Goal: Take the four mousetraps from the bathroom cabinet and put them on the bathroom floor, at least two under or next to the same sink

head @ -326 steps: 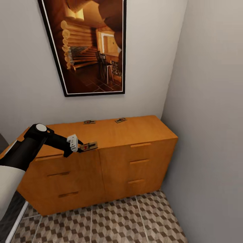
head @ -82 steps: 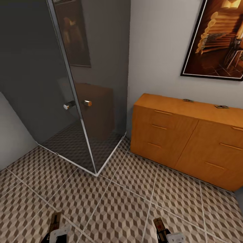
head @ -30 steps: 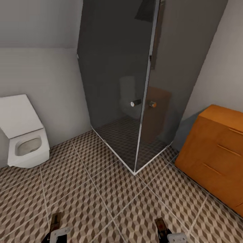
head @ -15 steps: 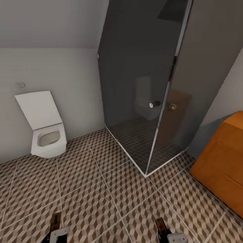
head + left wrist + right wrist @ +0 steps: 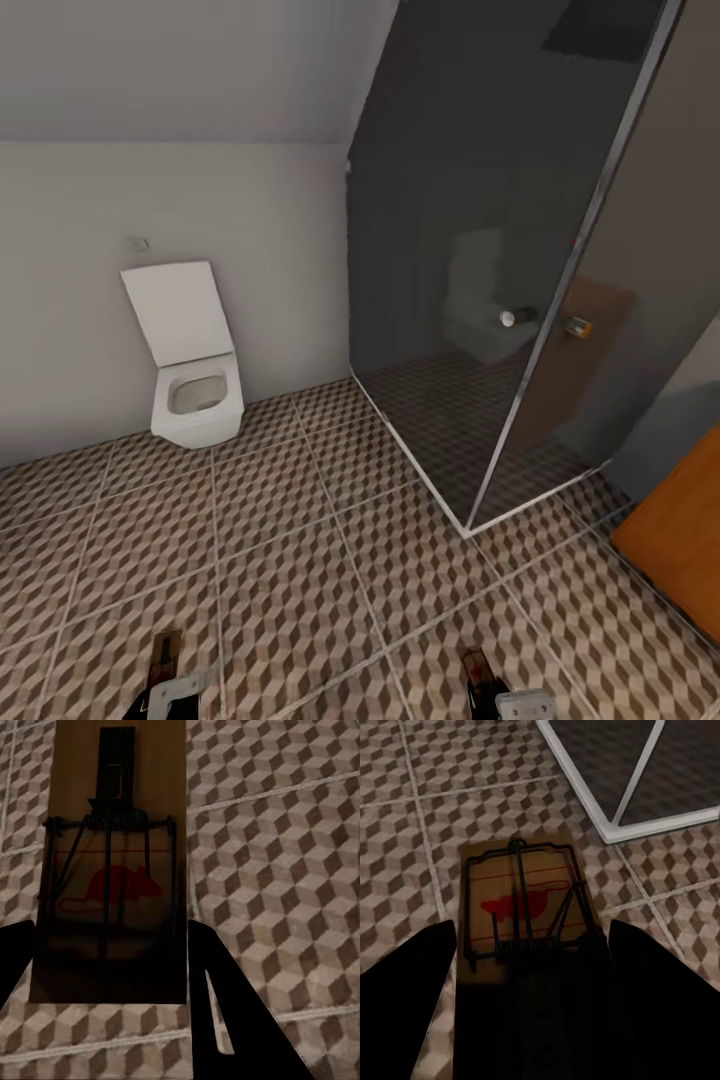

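- While the head view has swung further to the left since half a second ago, the white toilet [image 5: 193,352] now sits nearer the middle of the picture, and the cabinet [image 5: 678,545] is cut down to an orange-brown wooden corner at the right edge.
- The two grippers keep the same places at the bottom of the head view as before, so it is the camera that has turned and not the things.
- The left gripper [image 5: 168,690] holds a mousetrap [image 5: 165,654]; in the left wrist view this flat brown wooden board [image 5: 112,862] carries dark wire parts and a red mouse print, and the dark fingers [image 5: 229,1012] stand at both its sides.
- The right gripper [image 5: 505,702] holds a second mousetrap [image 5: 477,672]; in the right wrist view the same kind of board [image 5: 526,907] lies between the two dark fingers [image 5: 405,982].
- The bathroom floor [image 5: 300,560] has square tiles with a brown, beige and white cube print and pale grout lines.
- The shower [image 5: 520,300] has dark smooth glass walls in a slim metal frame, with a round metal knob [image 5: 508,318] on its door.
- The toilet has an angular bowl, and its flat lid stands raised against the white wall.
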Available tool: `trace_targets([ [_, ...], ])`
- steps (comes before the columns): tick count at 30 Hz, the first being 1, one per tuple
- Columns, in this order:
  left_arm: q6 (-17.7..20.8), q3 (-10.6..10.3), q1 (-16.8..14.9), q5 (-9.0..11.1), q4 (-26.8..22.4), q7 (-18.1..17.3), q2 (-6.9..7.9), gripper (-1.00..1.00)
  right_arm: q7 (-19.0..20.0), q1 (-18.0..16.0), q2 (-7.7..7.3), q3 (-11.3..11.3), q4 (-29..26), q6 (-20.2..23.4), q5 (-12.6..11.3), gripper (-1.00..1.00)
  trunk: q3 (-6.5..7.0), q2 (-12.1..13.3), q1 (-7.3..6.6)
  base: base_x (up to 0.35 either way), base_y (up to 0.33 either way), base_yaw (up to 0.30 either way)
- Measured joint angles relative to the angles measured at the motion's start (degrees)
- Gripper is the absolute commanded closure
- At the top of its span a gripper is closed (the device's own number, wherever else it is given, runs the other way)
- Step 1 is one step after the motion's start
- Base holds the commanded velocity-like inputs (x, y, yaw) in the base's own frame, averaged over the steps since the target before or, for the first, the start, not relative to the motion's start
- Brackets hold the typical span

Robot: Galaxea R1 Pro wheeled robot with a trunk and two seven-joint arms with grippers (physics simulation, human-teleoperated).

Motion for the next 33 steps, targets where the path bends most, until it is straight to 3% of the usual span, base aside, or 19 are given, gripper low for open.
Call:
trace_targets([
  [33, 0.0, 0.0, 0.0, 0.0, 0.0, 0.0, 0.0, 1.0, 0.0, 0.0, 0.0, 0.0, 0.0, 0.0, 0.0, 1.0, 0.0, 0.0, 0.0, 0.0, 0.0, 0.287],
])
